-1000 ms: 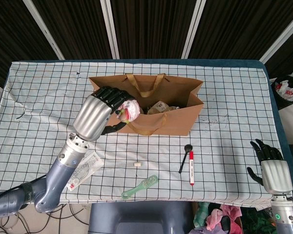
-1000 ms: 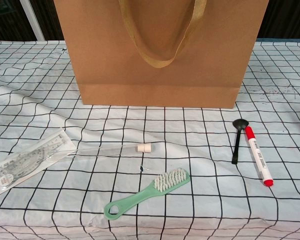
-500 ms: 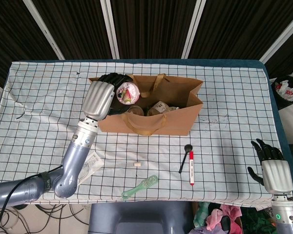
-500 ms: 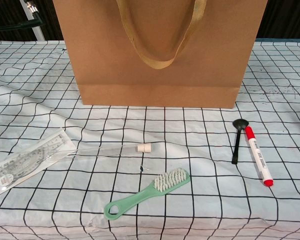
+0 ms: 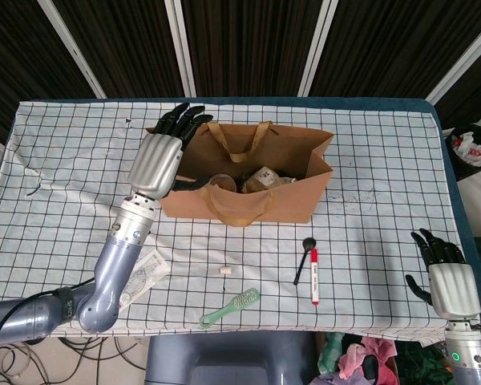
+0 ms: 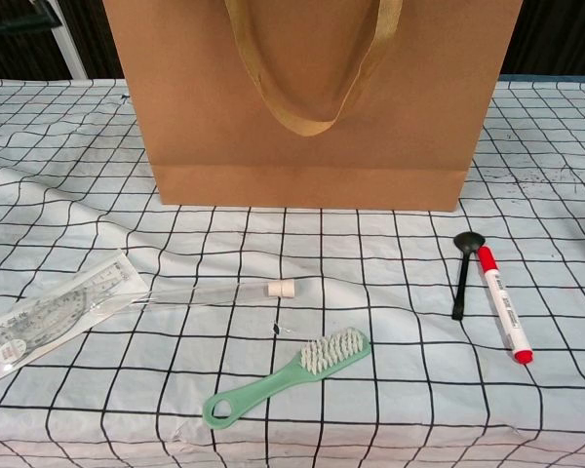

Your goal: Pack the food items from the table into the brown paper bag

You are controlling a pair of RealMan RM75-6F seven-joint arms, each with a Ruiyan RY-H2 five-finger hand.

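My left hand [image 5: 162,156] hangs over the left end of the bag [image 5: 248,172], fingers spread and holding nothing. Food items [image 5: 260,178] lie inside the bag (individual items hard to tell apart). My right hand [image 5: 447,281] rests well right of the bag, fingers apart, empty.

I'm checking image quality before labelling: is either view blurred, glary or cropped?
Head view: even light, sharp, no glare; the bag casts only a soft shadow, and the left hand is crisp. Chest view: sharp on the brush and marker, but the bag's top is cropped off and only a bit of the left hand shows at the top left.
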